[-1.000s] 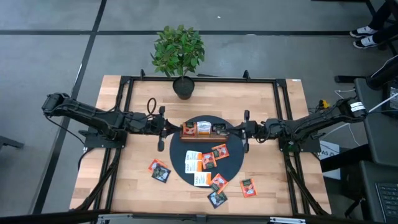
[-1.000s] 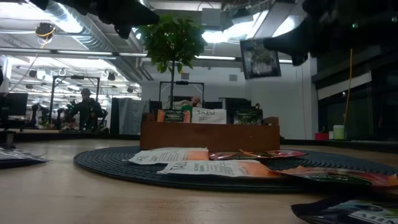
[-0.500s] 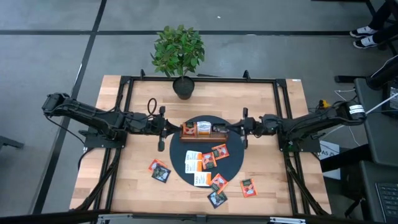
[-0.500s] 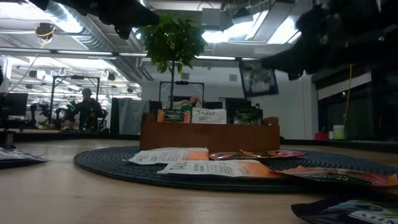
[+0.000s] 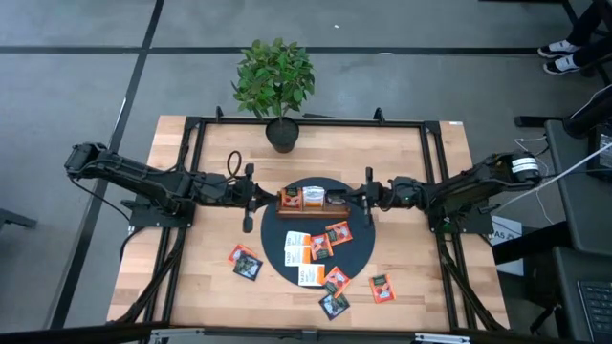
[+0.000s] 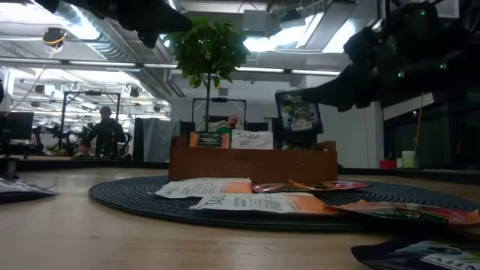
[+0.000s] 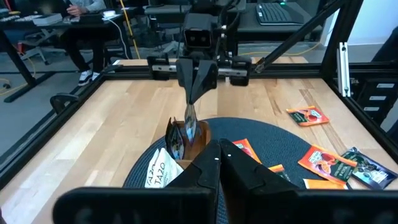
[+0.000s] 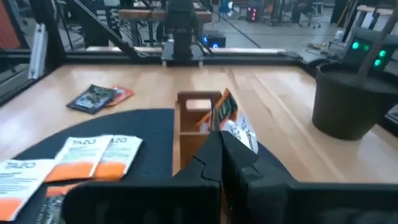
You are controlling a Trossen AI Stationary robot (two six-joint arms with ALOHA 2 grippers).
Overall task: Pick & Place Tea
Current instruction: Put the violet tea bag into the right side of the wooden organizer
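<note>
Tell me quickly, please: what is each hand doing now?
Left hand: closed, holding nothing visible.
Right hand: closed on a dark tea sachet, above the wooden tray.

The wooden tray [image 5: 313, 200] sits on the round mat [image 5: 352, 256], apparently between both pincers.

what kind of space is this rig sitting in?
Likely an open-plan robotics lab or workshop: exposed ceiling ducts, a person at a workstation behind, and a desk with a keyboard beside the wooden table.

The right hand [image 7: 191, 102] hangs a dark sachet [image 7: 189, 118] over the wooden tray [image 7: 193, 138] on the round mat [image 7: 280, 149].
</note>
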